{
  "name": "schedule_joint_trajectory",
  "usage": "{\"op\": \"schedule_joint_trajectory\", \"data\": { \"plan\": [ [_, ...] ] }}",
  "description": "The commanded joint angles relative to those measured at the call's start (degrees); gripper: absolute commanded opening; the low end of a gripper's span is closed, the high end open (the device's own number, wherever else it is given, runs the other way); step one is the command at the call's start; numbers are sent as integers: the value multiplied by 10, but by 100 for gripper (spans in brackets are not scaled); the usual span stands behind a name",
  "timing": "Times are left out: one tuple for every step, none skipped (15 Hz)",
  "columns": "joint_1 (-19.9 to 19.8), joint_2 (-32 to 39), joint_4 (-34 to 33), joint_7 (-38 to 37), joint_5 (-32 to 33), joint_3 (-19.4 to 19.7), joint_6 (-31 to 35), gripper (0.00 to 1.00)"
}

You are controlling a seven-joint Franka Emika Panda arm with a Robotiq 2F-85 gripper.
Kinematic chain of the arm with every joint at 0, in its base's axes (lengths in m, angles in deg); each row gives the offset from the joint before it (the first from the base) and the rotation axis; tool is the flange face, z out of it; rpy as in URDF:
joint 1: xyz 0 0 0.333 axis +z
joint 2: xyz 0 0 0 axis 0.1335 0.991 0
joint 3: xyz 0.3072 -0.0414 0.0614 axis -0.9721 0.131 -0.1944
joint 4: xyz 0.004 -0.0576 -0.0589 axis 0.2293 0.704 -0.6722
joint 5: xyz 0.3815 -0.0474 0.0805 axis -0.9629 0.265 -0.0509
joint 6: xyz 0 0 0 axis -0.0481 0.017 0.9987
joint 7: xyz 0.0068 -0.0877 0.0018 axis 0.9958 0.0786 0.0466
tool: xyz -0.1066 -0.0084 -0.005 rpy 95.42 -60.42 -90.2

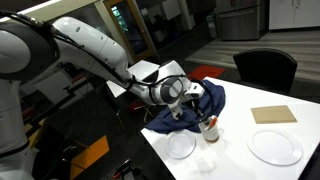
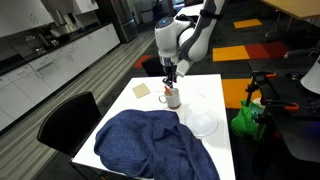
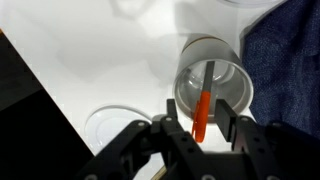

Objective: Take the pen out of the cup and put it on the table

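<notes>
The small white cup [image 3: 212,80] stands on the white table [image 3: 100,50] next to a blue cloth. The red-orange pen [image 3: 203,110] stands tilted in the cup, its upper end sticking out. My gripper [image 3: 201,128] hangs right above the cup with a finger on each side of the pen's upper end. It is open, with a narrow gap still showing at one finger. In both exterior views my gripper [image 1: 197,108] [image 2: 171,80] is just over the cup [image 1: 209,129] [image 2: 173,98].
A crumpled blue cloth [image 1: 205,97] [image 2: 150,145] lies beside the cup. Flat white plates [image 1: 275,147] [image 1: 181,146] [image 2: 203,124] [image 3: 110,128] sit nearby. A tan square [image 1: 273,114] [image 2: 142,89] lies further off. A black chair [image 2: 65,118] stands at the table edge.
</notes>
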State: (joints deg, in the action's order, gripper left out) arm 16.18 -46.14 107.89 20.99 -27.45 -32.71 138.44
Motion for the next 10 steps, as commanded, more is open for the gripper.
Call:
{"op": "schedule_joint_trajectory", "data": {
  "plan": [
    [11,18,-18,37,-31,10,1,47],
    [10,23,-21,44,-38,8,2,46],
    [10,27,-24,52,-45,8,2,47],
    [9,33,-29,59,-52,6,2,45],
    [9,38,-34,67,-60,5,2,45],
    [7,44,-38,77,-70,3,2,44],
    [8,48,-42,84,-78,3,2,44],
    [6,55,-48,92,-88,1,2,45],
    [6,59,-53,100,-96,1,2,44],
    [5,65,-58,107,-105,-1,2,45]
  ]
}}
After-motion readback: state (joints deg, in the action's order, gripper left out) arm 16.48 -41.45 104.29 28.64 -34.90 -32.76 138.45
